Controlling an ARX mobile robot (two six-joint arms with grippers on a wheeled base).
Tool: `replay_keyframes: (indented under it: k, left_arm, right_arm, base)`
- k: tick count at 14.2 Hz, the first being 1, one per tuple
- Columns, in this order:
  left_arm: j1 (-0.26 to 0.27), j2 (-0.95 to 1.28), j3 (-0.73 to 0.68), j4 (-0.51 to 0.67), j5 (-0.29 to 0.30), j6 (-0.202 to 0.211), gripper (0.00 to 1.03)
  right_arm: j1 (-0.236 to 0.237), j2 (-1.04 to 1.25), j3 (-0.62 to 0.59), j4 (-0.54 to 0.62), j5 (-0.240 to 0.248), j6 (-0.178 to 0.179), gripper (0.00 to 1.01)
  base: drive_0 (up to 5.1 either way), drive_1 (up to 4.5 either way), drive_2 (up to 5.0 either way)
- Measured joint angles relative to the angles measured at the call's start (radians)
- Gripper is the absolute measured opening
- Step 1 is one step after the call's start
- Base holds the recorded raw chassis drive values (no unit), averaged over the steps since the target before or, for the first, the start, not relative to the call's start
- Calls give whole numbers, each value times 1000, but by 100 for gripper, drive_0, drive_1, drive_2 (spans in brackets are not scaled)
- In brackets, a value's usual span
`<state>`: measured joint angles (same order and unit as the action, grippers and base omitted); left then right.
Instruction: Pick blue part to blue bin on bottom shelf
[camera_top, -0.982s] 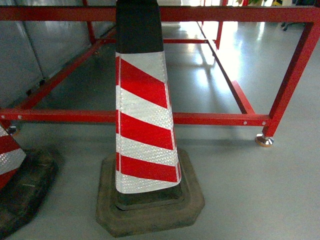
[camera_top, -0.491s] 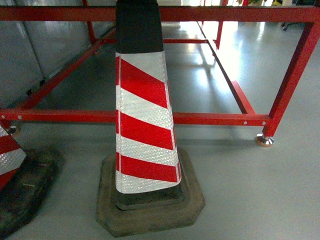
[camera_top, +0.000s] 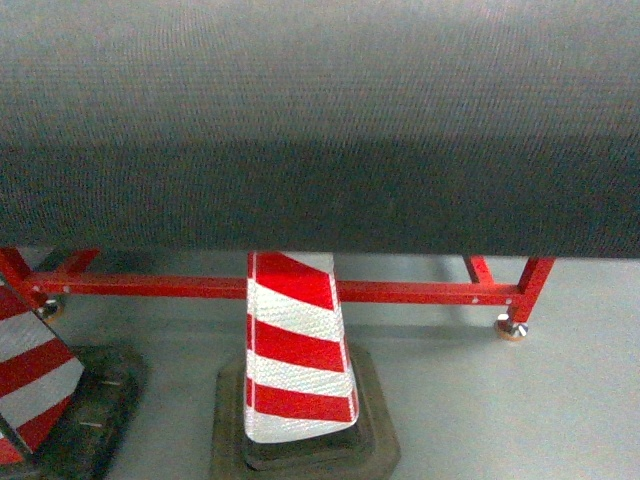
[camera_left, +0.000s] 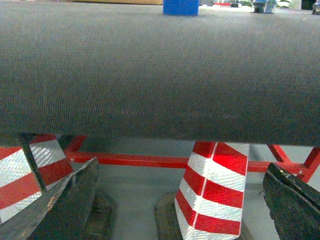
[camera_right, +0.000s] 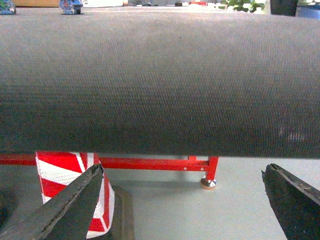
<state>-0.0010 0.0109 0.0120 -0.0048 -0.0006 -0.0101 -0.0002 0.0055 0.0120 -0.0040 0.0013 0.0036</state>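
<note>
A solid blue block (camera_left: 181, 7) stands at the far edge of a dark grey matted table top (camera_left: 160, 75); I cannot tell whether it is the blue part or the blue bin. Two small bluish items (camera_right: 71, 6) sit at the far left edge in the right wrist view, too small to identify. No shelf shows in any view. My left gripper (camera_left: 182, 165) hangs open below the table's front edge, with only floor and a cone between its fingers (camera_left: 75, 200). My right gripper (camera_right: 182, 170) is open too and holds nothing. Neither gripper shows in the head view.
A red-and-white striped cone (camera_top: 295, 350) on a black rubber base stands on the grey floor directly ahead. A second cone (camera_top: 35, 380) is at the left. A red steel frame (camera_top: 400, 291) with a metal foot (camera_top: 511, 327) runs under the table top (camera_top: 320, 120).
The head view has shifted. The grey table top now fills its upper half and hides the frame's interior. The striped cone appears lower and smaller.
</note>
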Motion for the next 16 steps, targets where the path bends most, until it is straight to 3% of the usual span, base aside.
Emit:
replay_keyframes:
  k: [16]
  left_arm:
    - [0, 0, 0, 1, 1, 0, 98]
  right_arm:
    - [0, 0, 0, -1, -1, 0, 98]
  base:
    - [0, 0, 0]
